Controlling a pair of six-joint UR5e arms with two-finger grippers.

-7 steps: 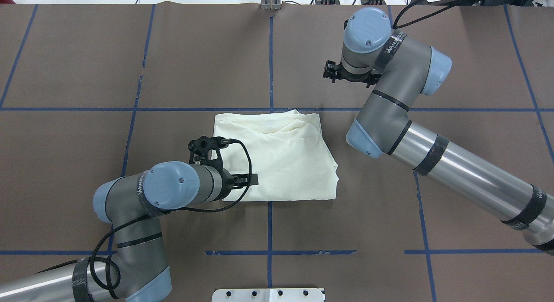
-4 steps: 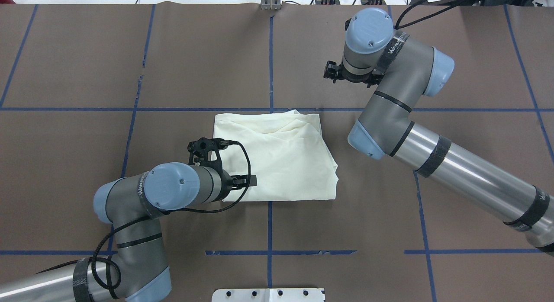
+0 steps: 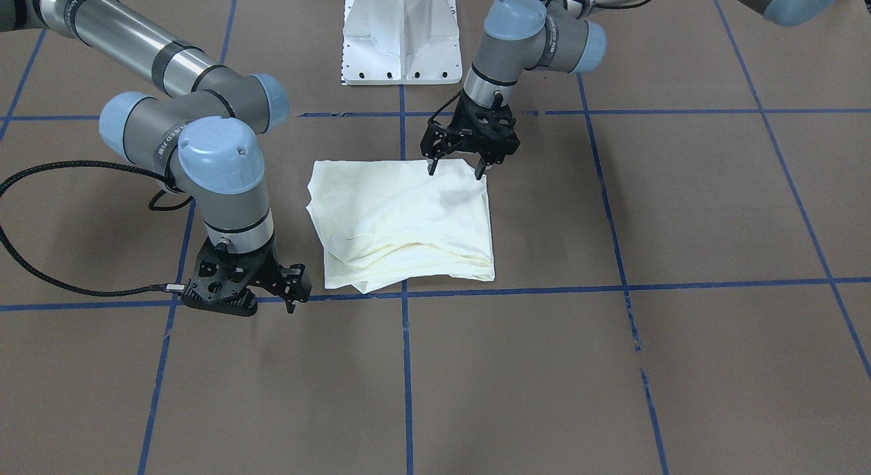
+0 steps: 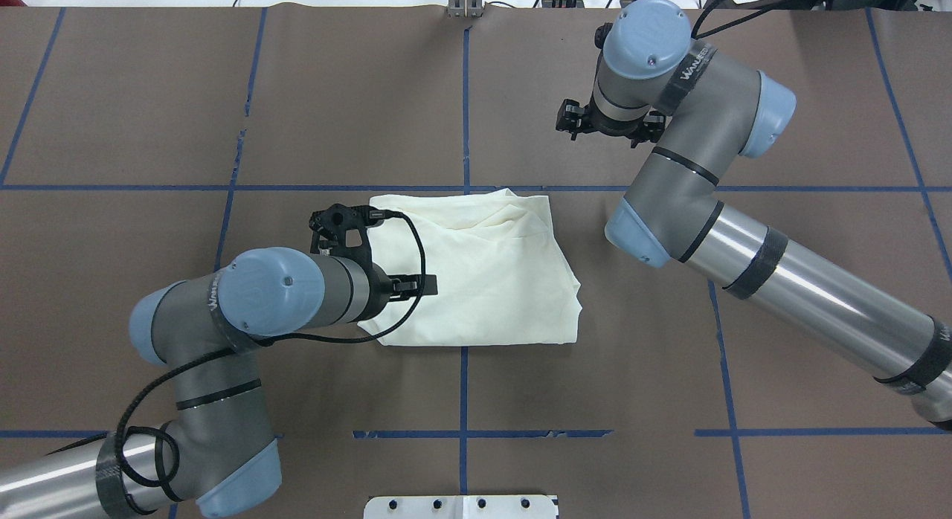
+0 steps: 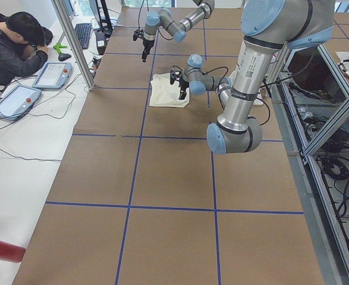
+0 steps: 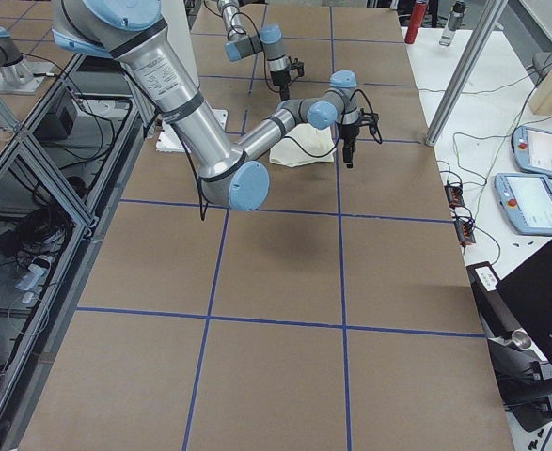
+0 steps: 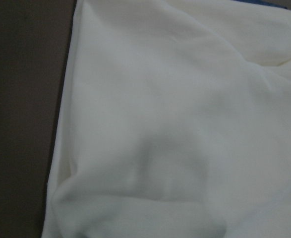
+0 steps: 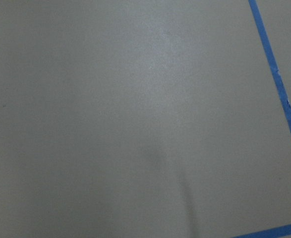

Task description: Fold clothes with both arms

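The cream shirt lies folded into a rough rectangle at the table's middle, plain side up, so the cat print is hidden. It also shows in the overhead view and fills the left wrist view. My left gripper is open and empty, its tips just above the shirt's edge nearest the robot; in the overhead view it is over the shirt's left part. My right gripper looks open and empty. It hangs over bare table off the shirt's far corner, apart from the cloth. The right wrist view shows only table.
The white pedestal base stands at the robot's side of the table. Blue tape lines cross the brown table cover. In the exterior left view an operator sits beyond the table's far edge, beside control tablets.
My left arm has moved up and a little forward over the shirt's left side. My right arm has risen slightly. The shirt has not moved.
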